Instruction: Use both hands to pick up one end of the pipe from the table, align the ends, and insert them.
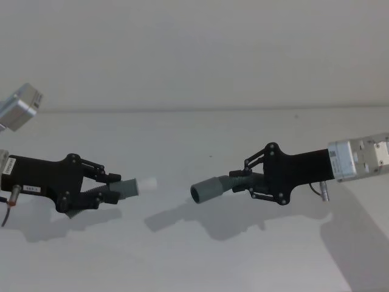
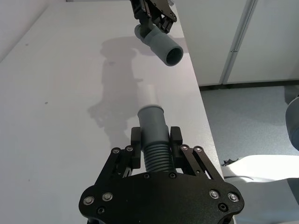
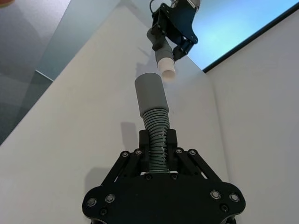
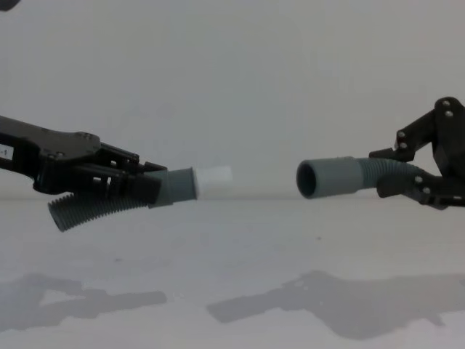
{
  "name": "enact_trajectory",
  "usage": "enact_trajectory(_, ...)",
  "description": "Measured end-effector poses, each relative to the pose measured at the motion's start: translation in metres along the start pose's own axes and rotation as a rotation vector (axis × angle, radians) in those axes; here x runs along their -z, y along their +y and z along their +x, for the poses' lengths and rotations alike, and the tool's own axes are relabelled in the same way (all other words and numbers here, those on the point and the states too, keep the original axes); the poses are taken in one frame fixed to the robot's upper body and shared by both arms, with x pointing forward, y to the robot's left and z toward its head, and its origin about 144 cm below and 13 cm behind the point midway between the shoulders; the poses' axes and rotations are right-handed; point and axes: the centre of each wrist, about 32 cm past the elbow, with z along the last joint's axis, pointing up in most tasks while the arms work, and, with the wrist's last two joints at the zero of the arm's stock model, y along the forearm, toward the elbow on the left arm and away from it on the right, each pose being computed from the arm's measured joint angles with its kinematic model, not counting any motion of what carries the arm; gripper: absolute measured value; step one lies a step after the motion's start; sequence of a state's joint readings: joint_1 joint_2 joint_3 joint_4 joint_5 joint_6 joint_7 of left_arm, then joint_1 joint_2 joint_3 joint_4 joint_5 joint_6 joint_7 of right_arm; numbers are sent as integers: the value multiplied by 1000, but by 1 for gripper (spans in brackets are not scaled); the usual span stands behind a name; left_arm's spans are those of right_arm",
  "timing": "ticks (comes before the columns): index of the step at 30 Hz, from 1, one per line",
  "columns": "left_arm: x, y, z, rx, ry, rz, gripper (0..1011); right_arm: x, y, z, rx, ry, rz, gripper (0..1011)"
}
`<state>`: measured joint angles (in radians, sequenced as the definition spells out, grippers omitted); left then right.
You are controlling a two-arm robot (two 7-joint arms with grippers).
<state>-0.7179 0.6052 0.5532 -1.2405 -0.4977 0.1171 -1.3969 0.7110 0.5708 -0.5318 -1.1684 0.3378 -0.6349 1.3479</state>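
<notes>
Both pieces are up off the bench point(image 4: 232, 240); left gripper point(image 1: 115, 187) clamps the white-tipped hose point(image 1: 137, 185), right gripper point(image 1: 242, 177) the hollow-mouthed one point(image 1: 206, 190); aligning now, ends near, next square up and push.

A: The right gripper point(image 4: 414, 182) runs off the chest view's right edge, and its fingers cover the ribbed part of the wide-mouthed pipe piece point(image 4: 338, 177).

B: Beside the left gripper point(image 2: 155, 145), the white tip of the other pipe piece point(image 2: 153, 135) is washed out against the table point(image 2: 60, 116).
</notes>
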Motion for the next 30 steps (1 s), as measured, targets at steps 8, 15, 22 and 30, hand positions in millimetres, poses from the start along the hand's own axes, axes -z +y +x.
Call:
enact_trajectory(8,0,0,0,0,0,0,334,-1,1,-1,20,11,-24,185)
enact_trajectory(15,0,0,0,0,0,0,334,-2,6,-1,41,19,-41,185)
enact_trajectory(22,0,0,0,0,0,0,334,-5,14,0,59,29,-51,185)
enact_trajectory(30,0,0,0,0,0,0,334,-7,22,1,71,41,-64,185)
